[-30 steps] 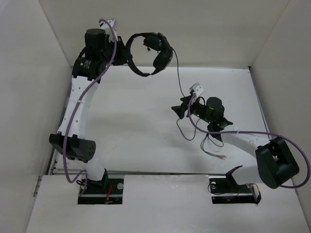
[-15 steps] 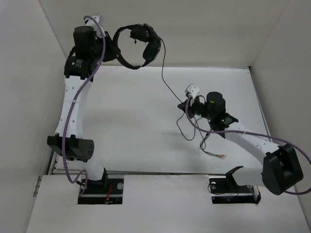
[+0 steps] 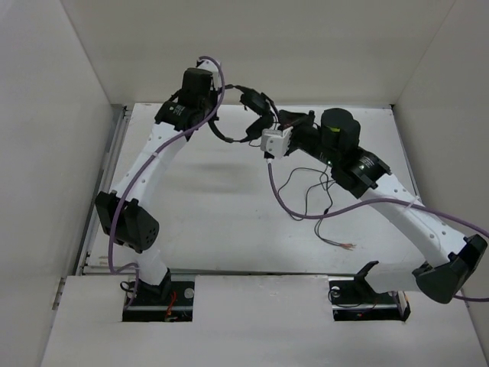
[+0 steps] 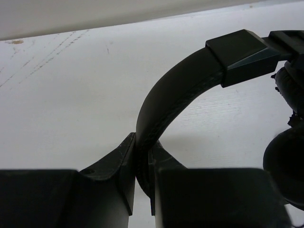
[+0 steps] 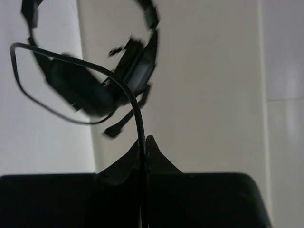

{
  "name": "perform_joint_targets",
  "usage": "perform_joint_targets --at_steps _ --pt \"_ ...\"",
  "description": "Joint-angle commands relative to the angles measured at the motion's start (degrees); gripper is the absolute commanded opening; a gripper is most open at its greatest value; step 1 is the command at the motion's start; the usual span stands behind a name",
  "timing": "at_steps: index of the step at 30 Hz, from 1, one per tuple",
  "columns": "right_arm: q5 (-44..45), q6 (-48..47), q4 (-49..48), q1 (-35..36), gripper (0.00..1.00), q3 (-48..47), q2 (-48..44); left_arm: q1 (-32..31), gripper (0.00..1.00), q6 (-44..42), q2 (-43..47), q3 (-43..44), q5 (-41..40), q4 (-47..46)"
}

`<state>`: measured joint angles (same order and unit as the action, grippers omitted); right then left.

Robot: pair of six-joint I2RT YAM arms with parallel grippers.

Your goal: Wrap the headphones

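So we've got the headphones in the upper middle of the top view, lifted above the table between our two grippers. Our left gripper is clamped tight on the headband, pinching it from both sides. An earcup hangs at the right edge of the left wrist view. Our right gripper is pretty much fully closed too, with the cord squeezed between its fingertips. From there the cord runs up in a loop to the headset, which is blurry in that view. In the top view the rest of the cord trails down onto the table in loose squiggles. The reddish tips lie lower right of centre.
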<state>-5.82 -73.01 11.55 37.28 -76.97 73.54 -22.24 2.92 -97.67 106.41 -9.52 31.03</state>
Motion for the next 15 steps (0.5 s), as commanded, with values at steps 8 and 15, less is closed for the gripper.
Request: perform_joint_targets --at_steps 8,15 --pt "3.81 -14.45 -10.75 -2.67 0.00 -13.20 7.66 -8.03 0.00 -8.09 2.38 -6.20 -3.23 -6.41" --pt "2.14 -0.40 -13.30 -10.86 0.00 -14.18 10.40 -14.88 0.00 -14.25 11.61 -14.73 -1.03 -12.39"
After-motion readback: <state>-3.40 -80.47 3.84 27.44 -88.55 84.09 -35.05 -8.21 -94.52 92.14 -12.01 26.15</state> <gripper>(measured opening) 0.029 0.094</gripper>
